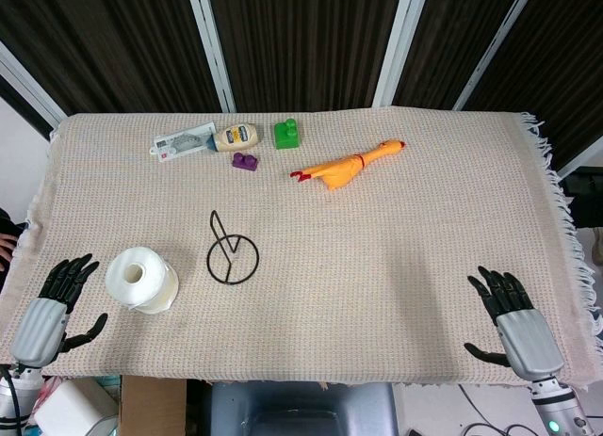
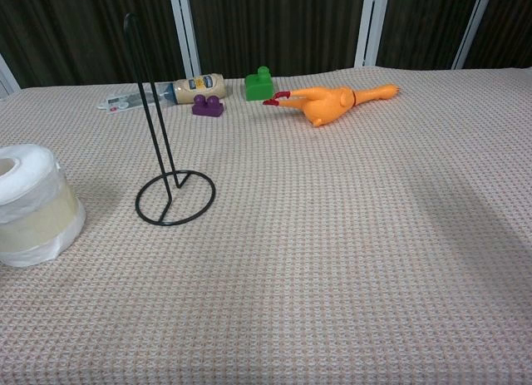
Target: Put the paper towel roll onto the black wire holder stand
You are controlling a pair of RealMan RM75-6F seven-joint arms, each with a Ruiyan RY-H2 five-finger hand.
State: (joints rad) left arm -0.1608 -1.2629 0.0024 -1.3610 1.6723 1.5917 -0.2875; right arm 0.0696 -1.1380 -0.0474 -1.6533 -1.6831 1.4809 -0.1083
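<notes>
Your left hand lies empty, fingers spread; the paper towel roll, just to its right, looks light and squashy, so grip its sides gently.

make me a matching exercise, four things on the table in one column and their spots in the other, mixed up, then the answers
Things:
1. paper towel roll
2. black wire holder stand
3. rubber chicken
4. green block

Places or states:
A. lying on its side at the far middle of the cloth, red feet pointing left
B. standing on end near the left hand, hollow core facing up
C. at the far edge, just right of the mayonnaise bottle
D. upright with nothing on its post, just right of the roll

Pairs: 1-B, 2-D, 3-A, 4-C
</notes>
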